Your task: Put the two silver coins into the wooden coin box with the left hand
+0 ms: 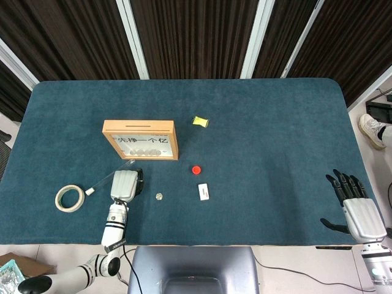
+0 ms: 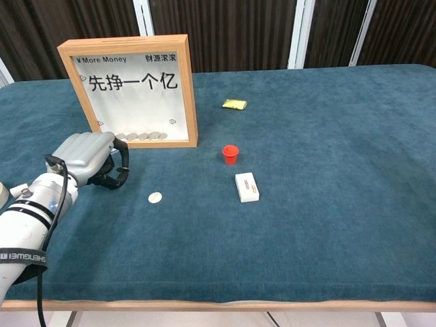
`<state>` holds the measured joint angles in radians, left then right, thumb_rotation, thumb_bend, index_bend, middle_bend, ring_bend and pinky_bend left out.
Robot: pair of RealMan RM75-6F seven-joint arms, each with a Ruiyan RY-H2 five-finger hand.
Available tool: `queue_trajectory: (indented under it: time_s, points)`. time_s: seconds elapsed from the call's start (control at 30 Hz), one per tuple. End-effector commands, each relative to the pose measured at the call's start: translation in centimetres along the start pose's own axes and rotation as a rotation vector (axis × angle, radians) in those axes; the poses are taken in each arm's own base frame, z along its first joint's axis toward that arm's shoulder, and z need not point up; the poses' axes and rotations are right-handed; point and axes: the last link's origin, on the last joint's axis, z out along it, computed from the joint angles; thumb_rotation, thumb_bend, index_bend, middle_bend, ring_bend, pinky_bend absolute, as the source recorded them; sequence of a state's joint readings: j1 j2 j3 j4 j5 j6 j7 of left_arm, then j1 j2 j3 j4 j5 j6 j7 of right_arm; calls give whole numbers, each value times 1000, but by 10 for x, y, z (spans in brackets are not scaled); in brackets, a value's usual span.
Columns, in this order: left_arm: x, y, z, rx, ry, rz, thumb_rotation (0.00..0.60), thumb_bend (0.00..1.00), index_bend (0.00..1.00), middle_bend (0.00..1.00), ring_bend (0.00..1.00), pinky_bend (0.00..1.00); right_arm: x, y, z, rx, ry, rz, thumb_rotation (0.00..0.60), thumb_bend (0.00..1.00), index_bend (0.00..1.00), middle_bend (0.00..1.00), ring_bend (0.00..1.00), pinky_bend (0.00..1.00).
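One silver coin point(image 2: 155, 197) lies loose; one wooden coin box point(image 2: 132, 90), one red cap point(image 2: 231, 154), one white block point(image 2: 246, 187), one yellow packet point(image 2: 234, 104), one tape roll point(image 1: 70, 198), one clear tube point(image 1: 110, 177), two hands.

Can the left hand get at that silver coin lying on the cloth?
Probably yes: the left hand sits just beside the silver coin, with only bare table cloth between them.

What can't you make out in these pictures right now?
- Left hand: whether its curled fingers hold a coin; its back hides them in both views.
- Second loose coin: only one silver coin shows.
- Coin box: slot not visible from the chest view.
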<state>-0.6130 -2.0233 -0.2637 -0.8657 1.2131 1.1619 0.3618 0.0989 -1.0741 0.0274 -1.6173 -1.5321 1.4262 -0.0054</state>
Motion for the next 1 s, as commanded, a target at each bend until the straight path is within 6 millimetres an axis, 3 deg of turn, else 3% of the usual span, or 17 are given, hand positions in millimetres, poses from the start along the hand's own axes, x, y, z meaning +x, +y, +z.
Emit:
queue_trajectory:
  time_s: [0.03,0.2,0.43,0.57,0.73,0.9,1.0]
  points:
    - [0,0,-1,-2,-5,1,600,463,602,1000,1000,1000,0,0,0,1,-2,0,600,121,0,0,0,0]
    - [3,1,-3,-14,-3,-18,600,590,623,1000,1000,1000,-1,0,0,1,-4,-2,600,122,0,0,0,0]
    - [22,3,-11,-59,29,-84,600,631,637,1000,1000,1000,-1,-1,0,4,-10,-3,600,121,0,0,0,0]
    - [50,0,-16,-90,57,-138,600,630,642,1000,1000,1000,0,-1,-1,8,-10,0,600,121,0,0,0,0]
    - [108,2,-20,-128,94,-232,600,628,642,1000,1000,1000,1,-1,-3,15,-11,8,600,121,0,0,0,0]
    - [131,5,-18,-143,78,-237,600,625,642,1000,1000,1000,1,-2,-3,19,-12,10,600,121,0,0,0,0]
    - [182,18,-7,-164,143,-192,600,622,641,1000,1000,1000,1,-4,-2,30,-15,20,600,121,0,0,0,0]
